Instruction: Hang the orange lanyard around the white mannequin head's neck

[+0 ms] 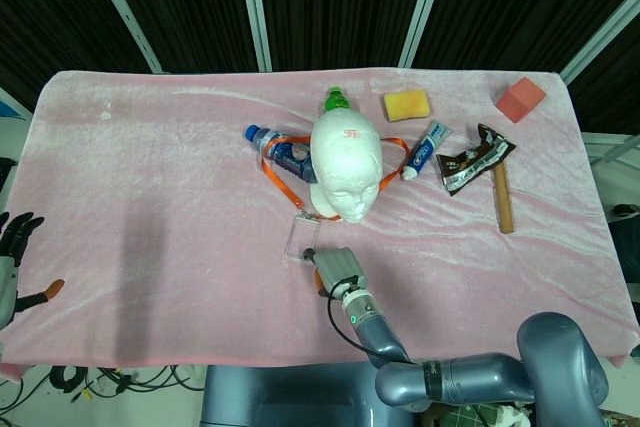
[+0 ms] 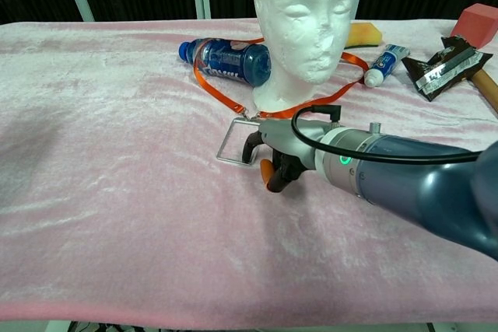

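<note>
Two arms show, the right one reaching low across the pink velvet tablecloth (image 1: 150, 177), its grey forearm stretched toward the white foam mannequin head (image 2: 306, 17) with the right hand (image 2: 274, 153) just in front of the head's base, dark fingers (image 2: 250, 145) curled downward; whether they pinch anything cannot be told. The left hand (image 1: 12, 247) hangs off the table's left edge, its dark fingers spread apart and holding nothing. The orange ribbon lanyard (image 2: 222, 92) loops around the mannequin's neck, draped over the blue plastic water bottle (image 2: 226, 58) lying beside it, and its clear rectangular badge holder (image 2: 232, 139) lies flat on the cloth, touching or just beside the right hand's fingertips.
</note>
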